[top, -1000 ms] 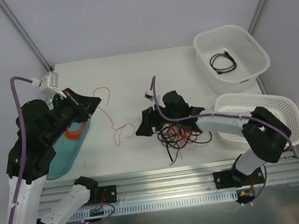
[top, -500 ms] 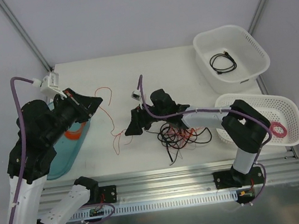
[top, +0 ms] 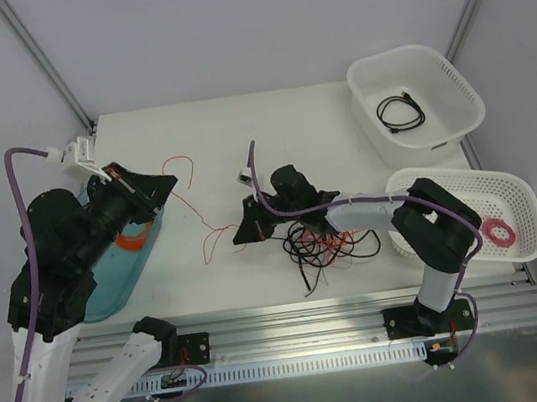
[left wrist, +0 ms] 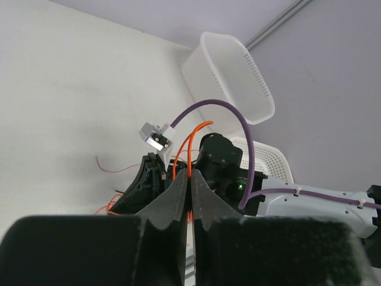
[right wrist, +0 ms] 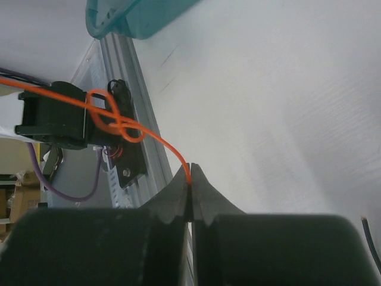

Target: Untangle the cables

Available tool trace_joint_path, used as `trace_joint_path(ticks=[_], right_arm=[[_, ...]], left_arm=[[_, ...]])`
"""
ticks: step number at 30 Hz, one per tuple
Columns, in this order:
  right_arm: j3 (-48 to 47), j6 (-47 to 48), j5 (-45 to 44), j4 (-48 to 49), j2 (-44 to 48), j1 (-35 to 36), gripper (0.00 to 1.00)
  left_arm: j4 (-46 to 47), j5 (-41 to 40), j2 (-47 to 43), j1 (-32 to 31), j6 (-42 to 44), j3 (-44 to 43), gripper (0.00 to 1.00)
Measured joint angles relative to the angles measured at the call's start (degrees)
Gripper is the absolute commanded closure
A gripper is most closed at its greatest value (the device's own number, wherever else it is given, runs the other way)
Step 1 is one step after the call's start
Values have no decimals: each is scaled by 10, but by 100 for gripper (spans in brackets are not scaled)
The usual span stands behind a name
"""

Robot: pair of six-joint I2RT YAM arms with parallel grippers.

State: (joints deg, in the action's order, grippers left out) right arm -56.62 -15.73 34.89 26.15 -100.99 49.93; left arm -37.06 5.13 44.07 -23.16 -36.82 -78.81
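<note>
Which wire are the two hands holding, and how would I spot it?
On the white table, look between the teal tray at left and the dark tangle in the middle. One thin orange wire runs alone across that gap, pinched by the left hand and the right hand, with a knot.

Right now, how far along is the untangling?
Looks done: one black cable lies alone in the far white basket. In hand: the left hand and right hand are each shut on a thin orange wire, seemingly one strand slack between them. Left: the black-and-red tangle of thin cables beside the right hand.
</note>
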Motion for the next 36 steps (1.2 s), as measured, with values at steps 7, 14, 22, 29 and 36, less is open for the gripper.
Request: trace_joint_path(ticks=[7, 14, 22, 29, 36], right_arm=[[50, -1, -7, -21, 11, -37, 99], [66, 1, -17, -45, 40, -62, 99], [66, 3, -16, -61, 50, -62, 99], [67, 18, -17, -91, 96, -62, 99], [67, 67, -43, -165, 193, -62, 99]], left_arm=[[0, -56, -35, 0, 2, 0, 100], [8, -103, -52, 0, 2, 21, 100], [8, -102, -51, 0, 1, 50, 100], [15, -98, -52, 0, 1, 120, 100], [12, -122, -58, 0, 0, 225, 95]])
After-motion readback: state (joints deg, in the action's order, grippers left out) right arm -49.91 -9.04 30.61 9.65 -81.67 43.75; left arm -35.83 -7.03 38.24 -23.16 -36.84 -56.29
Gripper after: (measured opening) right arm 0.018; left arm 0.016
